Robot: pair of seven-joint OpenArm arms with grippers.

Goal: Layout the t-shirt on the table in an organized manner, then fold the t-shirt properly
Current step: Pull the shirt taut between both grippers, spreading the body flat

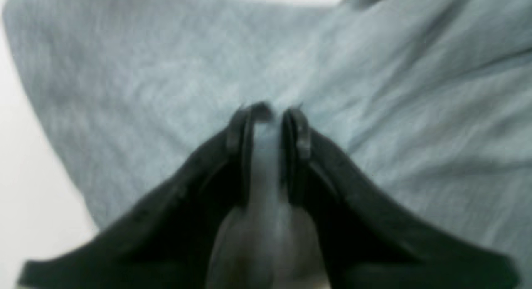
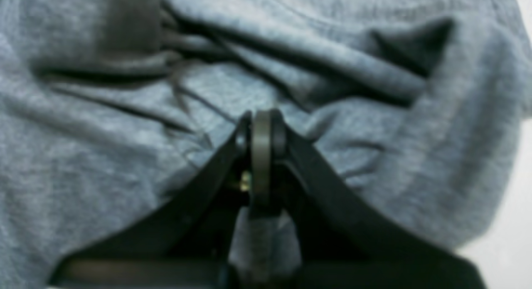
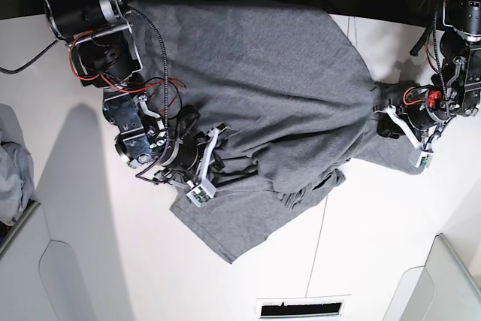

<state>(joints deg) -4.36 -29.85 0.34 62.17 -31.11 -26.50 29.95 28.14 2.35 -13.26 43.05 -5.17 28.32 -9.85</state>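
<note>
Still at layout: both grippers, left (image 1: 268, 114) and right (image 2: 262, 122), pinch the shirt (image 3: 263, 88); next, I judge, pull it flat on the table (image 3: 90, 246).

We see the t-shirt (image 3: 263, 80) as soft, matt, heathered grey knit cloth, creased in folds. Our worktop (image 3: 83, 246) looks smooth, white and faintly glossy. Both end effectors, left (image 1: 268, 114) and right (image 2: 261, 122), look like matt black plastic.

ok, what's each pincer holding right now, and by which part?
Both hold the t-shirt. Left pincer pinches a fold of cloth at one bunched side; right pincer is shut on the wrinkled opposite side. Exact parts cannot be told.
</note>
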